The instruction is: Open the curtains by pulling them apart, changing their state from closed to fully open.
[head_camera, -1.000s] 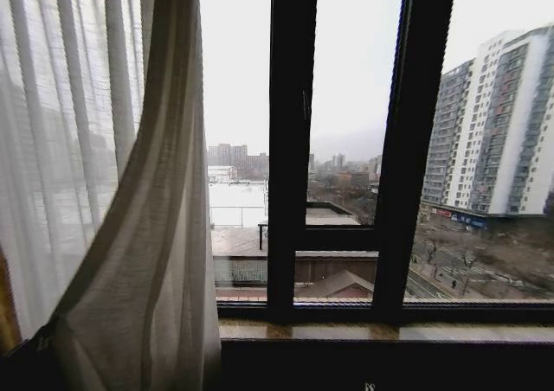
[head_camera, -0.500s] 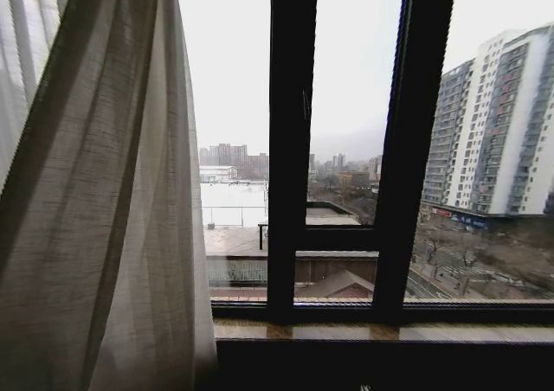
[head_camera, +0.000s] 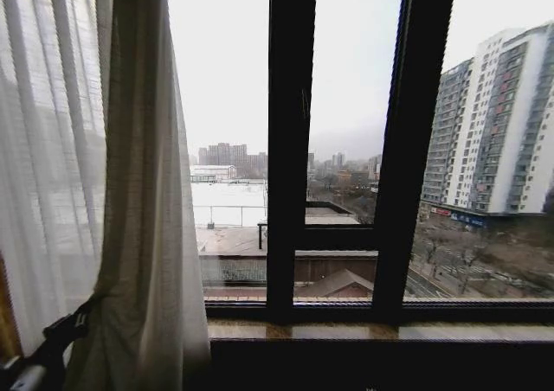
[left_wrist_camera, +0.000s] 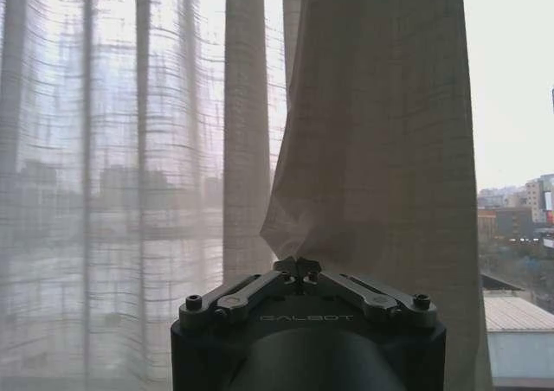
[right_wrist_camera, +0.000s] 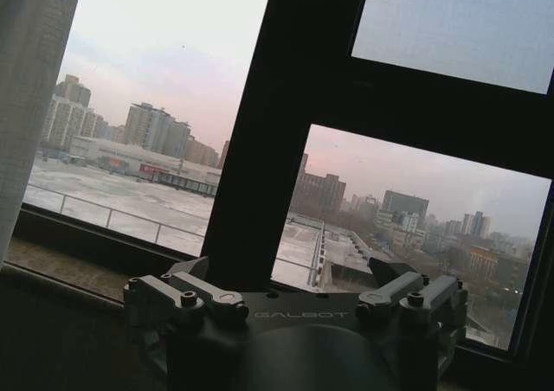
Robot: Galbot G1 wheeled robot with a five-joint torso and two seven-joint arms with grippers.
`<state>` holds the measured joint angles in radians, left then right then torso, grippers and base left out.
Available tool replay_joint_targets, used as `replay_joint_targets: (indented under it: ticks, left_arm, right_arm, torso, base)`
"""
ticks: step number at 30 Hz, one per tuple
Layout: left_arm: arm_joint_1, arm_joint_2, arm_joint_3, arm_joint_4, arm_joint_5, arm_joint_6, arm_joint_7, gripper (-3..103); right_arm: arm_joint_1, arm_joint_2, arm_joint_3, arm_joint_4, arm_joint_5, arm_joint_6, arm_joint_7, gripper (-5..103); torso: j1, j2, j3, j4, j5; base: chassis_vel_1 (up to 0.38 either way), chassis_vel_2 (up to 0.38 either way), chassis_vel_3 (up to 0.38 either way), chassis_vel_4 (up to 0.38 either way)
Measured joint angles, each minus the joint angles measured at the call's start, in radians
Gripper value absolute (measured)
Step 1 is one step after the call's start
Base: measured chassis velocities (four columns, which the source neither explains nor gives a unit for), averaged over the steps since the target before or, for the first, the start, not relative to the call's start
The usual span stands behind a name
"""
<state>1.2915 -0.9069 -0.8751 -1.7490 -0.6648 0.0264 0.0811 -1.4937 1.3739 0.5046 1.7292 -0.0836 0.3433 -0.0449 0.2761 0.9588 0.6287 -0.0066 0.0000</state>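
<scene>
Nearest, at the lower left of the head view, the left gripper (head_camera: pixel 76 320) was mostly cut off by the picture's edge, dark against the fabric. Its wrist view showed the left gripper (left_wrist_camera: pixel 297 266) clenched on a pinch of the curtains (left_wrist_camera: pixel 372 149), the cloth puckering into a small peak right at the closed fingertips. The right gripper (right_wrist_camera: pixel 290 278) hung released, its fingers (right_wrist_camera: pixel 186 291) spread, facing the window with nothing between them.

Only one panel of the curtains (head_camera: pixel 130 201) could be made out: sheer, off-white, with many vertical pleats, gathered at the left of the window. Its near edge fold looked denser and greyer, while the flat stretch farther left let blurred buildings show through. Its top and bottom ran out of view.

Beyond stood two black upright window frame bars (head_camera: pixel 290 149), a stone sill (head_camera: pixel 381 330), and, far off, a tall apartment block (head_camera: pixel 498 123).
</scene>
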Motion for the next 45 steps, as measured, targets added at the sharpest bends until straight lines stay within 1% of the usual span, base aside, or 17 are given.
replay_joint_targets:
  ticks: [2,6,8,11,14,15,17,19,22,24,25,28,29,32,34,35,45]
  left_arm:
    - [-0.037,0.004,0.051,0.037,0.007,-0.007,0.003,0]
    - [-0.069,0.017,0.075,0.090,0.022,-0.021,0.017,0]
    - [-0.076,0.032,0.063,0.130,0.024,-0.025,0.021,10]
    - [-0.073,0.033,0.058,0.135,0.024,-0.026,0.023,15]
    - [-0.070,0.035,0.051,0.152,0.024,-0.029,0.026,31]
    - [-0.070,0.035,0.051,0.152,0.024,-0.029,0.026,31]
    - [-0.073,0.036,0.052,0.157,0.024,-0.029,0.027,42]
    - [-0.074,0.038,0.052,0.157,0.024,-0.029,0.027,42]
    - [-0.074,0.038,0.053,0.157,0.024,-0.027,0.027,53]
    - [-0.071,0.037,0.053,0.152,0.024,-0.026,0.027,64]
    - [-0.071,0.037,0.053,0.152,0.024,-0.026,0.027,64]
    - [-0.058,0.035,0.049,0.143,0.027,-0.025,0.029,80]
    - [-0.058,0.035,0.049,0.143,0.027,-0.025,0.029,80]
    - [-0.046,0.032,0.038,0.139,0.037,-0.024,0.031,96]
    - [-0.046,0.032,0.038,0.139,0.038,-0.024,0.031,96]
    - [-0.040,0.027,0.034,0.137,0.043,-0.024,0.031,100]
    - [-0.035,0.023,0.032,0.127,0.048,-0.024,0.031,100]
  right_arm:
    - [0.002,0.000,-0.002,-0.002,-0.002,0.000,0.000,100]
    - [0.002,0.000,-0.004,-0.004,-0.009,0.000,0.000,100]
    - [0.007,0.000,-0.009,-0.013,-0.035,0.000,0.000,100]
    - [0.011,0.000,-0.012,-0.014,-0.043,-0.001,-0.001,100]
    - [0.021,0.000,-0.023,-0.016,-0.060,-0.003,-0.001,100]
    - [0.021,0.000,-0.023,-0.016,-0.060,-0.003,-0.001,100]
    - [0.023,0.000,-0.026,-0.017,-0.062,-0.004,-0.001,100]
    - [0.023,0.000,-0.026,-0.016,-0.062,-0.004,-0.001,100]
    - [0.023,0.000,-0.024,-0.012,-0.063,-0.004,-0.001,100]
    - [0.018,0.000,-0.021,-0.005,-0.064,-0.004,-0.001,100]
    - [0.018,0.000,-0.021,-0.005,-0.064,-0.004,-0.001,100]
    - [0.009,0.000,-0.018,0.008,-0.080,-0.001,-0.001,100]
    - [0.009,0.000,-0.018,0.008,-0.080,-0.001,-0.001,100]
    - [0.002,0.000,-0.021,0.017,-0.092,0.002,0.000,100]
    - [0.001,0.000,-0.021,0.018,-0.093,0.002,0.000,100]
    - [-0.002,0.000,-0.023,0.021,-0.105,0.005,0.002,100]
    - [-0.007,0.000,-0.029,0.037,-0.125,0.008,0.004,100]
  torso:
    - [0.000,0.000,0.000,-0.0001,-0.0002]
    - [0.000,0.000,0.000,-0.0003,-0.0001]
    - [0.000,0.000,0.000,0.0000,-0.0001]
    - [0.000,0.000,0.000,0.0000,0.0000]
    - [0.000,0.000,0.000,0.0000,0.0000]
    - [0.000,0.000,0.000,0.0000,0.0000]
    - [0.000,0.000,0.000,-0.0001,-0.0002]
    - [0.000,0.000,0.000,-0.0002,-0.0001]
    - [0.000,0.000,0.000,-0.0002,-0.0001]
    - [0.000,0.000,0.000,-0.0003,0.0000]
    - [0.000,0.000,0.000,-0.0003,0.0000]
    - [0.000,0.000,0.000,-0.0002,-0.0001]
    - [0.000,0.000,0.000,-0.0002,-0.0001]
    - [0.000,0.000,0.000,-0.0001,-0.0001]
    - [0.000,0.000,0.000,-0.0001,-0.0001]
    - [0.000,0.000,0.000,-0.0001,-0.0001]
    - [0.000,0.000,0.000,-0.0002,-0.0001]
  base:
    - [0.000,0.000,0.000,0.000]
    - [0.000,0.000,0.000,0.000]
    - [0.000,0.000,0.000,0.000]
    - [0.000,0.000,0.000,0.000]
    - [0.000,0.000,0.000,0.000]
    - [0.000,0.000,0.000,0.000]
    - [0.000,0.000,0.000,0.000]
    - [0.000,0.000,0.000,0.000]
    - [0.000,0.000,0.000,0.000]
    - [0.000,0.000,0.000,0.000]
    - [0.000,0.000,0.000,0.000]
    - [0.000,0.000,0.000,0.000]
    - [0.000,0.000,0.000,0.000]
    - [0.000,0.000,0.000,0.000]
    - [0.000,0.000,0.000,0.000]
    - [0.000,0.000,0.000,0.000]
    - [0.048,0.038,-0.053,-0.053]
